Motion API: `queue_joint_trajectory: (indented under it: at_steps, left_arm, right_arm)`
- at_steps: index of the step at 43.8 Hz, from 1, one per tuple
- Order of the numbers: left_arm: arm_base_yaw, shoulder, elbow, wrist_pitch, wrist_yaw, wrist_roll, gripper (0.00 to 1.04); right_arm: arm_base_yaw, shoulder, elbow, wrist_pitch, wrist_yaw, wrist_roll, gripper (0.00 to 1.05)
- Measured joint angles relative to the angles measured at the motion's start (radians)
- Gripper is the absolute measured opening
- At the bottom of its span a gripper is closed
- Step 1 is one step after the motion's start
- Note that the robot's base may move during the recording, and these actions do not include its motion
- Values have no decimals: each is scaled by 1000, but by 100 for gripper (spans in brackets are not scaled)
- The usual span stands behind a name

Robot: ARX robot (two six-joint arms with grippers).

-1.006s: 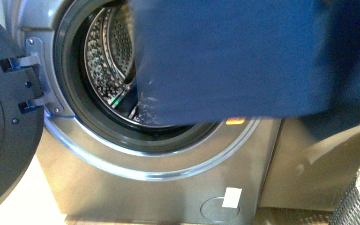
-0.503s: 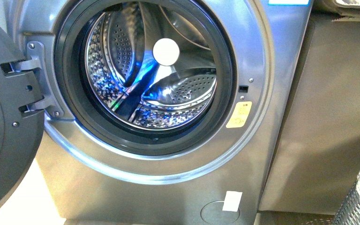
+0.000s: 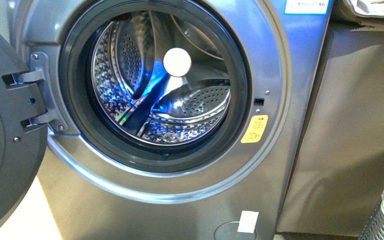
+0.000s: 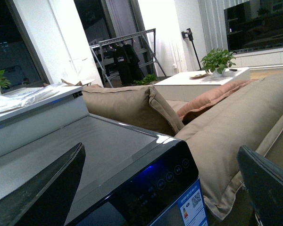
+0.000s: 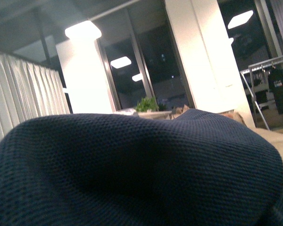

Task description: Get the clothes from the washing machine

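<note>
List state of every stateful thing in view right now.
washing machine door: swung open to the left.
drum: lit blue, no garment visible inside.
control panel: lit.
navy garment: draped over the right wrist camera, outside the drum.
left end effector: open, holding nothing.
right end effector: hidden by fabric, cannot tell.

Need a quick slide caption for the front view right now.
Washing machine with door swung open, perforated steel drum showing no clothes.

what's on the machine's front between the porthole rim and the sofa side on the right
In the front view, on the washing machine's grey panel: a yellow-orange sticker, a small black latch slot and two screws above it.
</note>
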Motion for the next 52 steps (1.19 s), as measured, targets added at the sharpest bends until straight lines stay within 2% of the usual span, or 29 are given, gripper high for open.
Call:
queue_joint_trajectory:
  at_steps: [7,13,27,31,33,36,39,40,45,49,52]
  left_arm:
    - [0,0,0,0,0,0,98]
    - [0,0,0,0,0,0,98]
    - [0,0,2,0,0,0,98]
    - [0,0,2,0,0,0,98]
    - [-24,-15,6,-104,-190,-52,92]
    - [-20,-129,-178,-146,-464,-135,81]
    - [1,-277,-431,-37,-626,-183,71]
    - [12,-331,-518,3,-652,-196,67]
    - [82,-623,-965,214,-645,-236,48]
    - [145,-843,-1361,376,-593,-247,26]
    - [175,-909,-1544,443,-558,-249,13]
  right_arm:
    - [-8,16,-95,-2,16,-69,4]
    - [25,155,-29,64,134,-128,4]
    - [23,231,-40,13,161,-235,4]
    - [2,221,-79,17,122,-244,4]
    - [-40,186,-154,33,47,-242,4]
    - [-118,129,-257,56,-47,-228,4]
    - [-206,89,-336,80,-91,-214,4]
    - [-229,83,-351,87,-92,-209,4]
    - [-307,84,-394,119,-80,-192,4]
    - [-318,108,-417,128,-110,-195,4]
    - [-318,132,-426,122,-111,-204,4]
